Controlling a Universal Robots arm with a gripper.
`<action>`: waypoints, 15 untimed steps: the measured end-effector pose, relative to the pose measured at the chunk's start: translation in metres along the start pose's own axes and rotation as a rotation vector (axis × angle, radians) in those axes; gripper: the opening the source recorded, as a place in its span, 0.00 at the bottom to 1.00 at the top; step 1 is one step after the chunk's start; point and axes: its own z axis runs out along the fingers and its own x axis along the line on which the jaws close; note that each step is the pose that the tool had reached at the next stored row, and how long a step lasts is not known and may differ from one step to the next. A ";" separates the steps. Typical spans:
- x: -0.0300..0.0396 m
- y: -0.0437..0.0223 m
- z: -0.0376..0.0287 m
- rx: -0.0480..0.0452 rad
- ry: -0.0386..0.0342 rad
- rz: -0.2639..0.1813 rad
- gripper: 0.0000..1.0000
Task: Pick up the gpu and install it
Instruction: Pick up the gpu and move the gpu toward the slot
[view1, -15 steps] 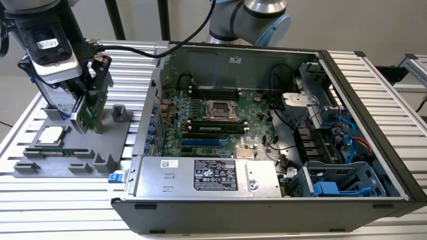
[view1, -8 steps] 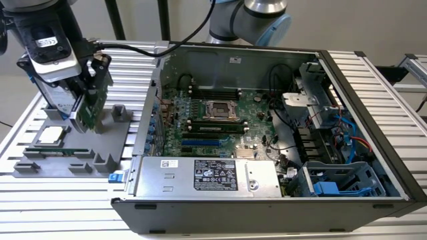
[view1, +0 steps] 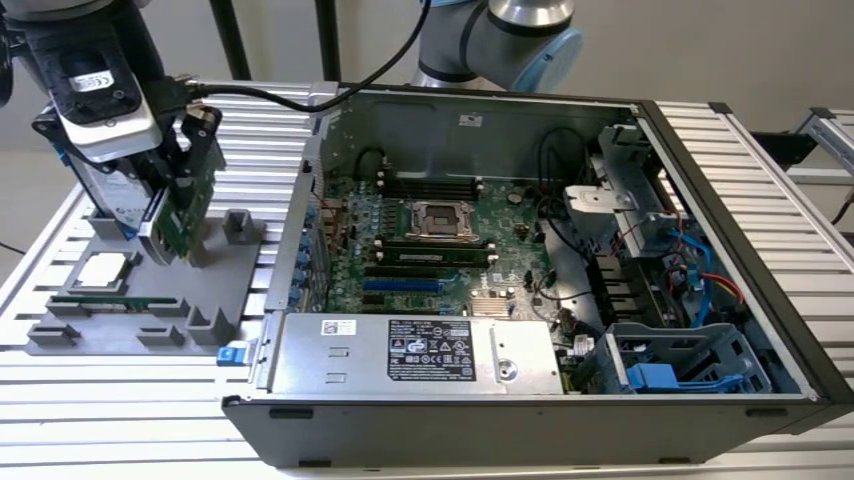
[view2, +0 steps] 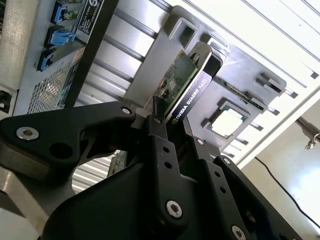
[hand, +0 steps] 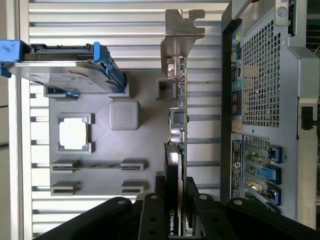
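gpu upright in pincer, bracket seemingly at the far end

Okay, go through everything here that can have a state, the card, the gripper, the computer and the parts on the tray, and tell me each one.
gpu: on edge, clamped by the gripper, at the gray tray.
gripper: shut on the gpu.
computer case: lying on its side, open.
processor: seated in its tray pocket.
hard drive: parked on the tray.
memory stick: resting in its tray holders.
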 end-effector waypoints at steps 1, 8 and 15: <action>0.0000 0.0000 -0.0003 0.0001 0.0001 0.000 0.00; 0.0000 0.0002 -0.0037 0.0001 0.0001 0.000 0.00; -0.0002 0.0004 -0.0090 0.0000 0.0000 0.000 0.00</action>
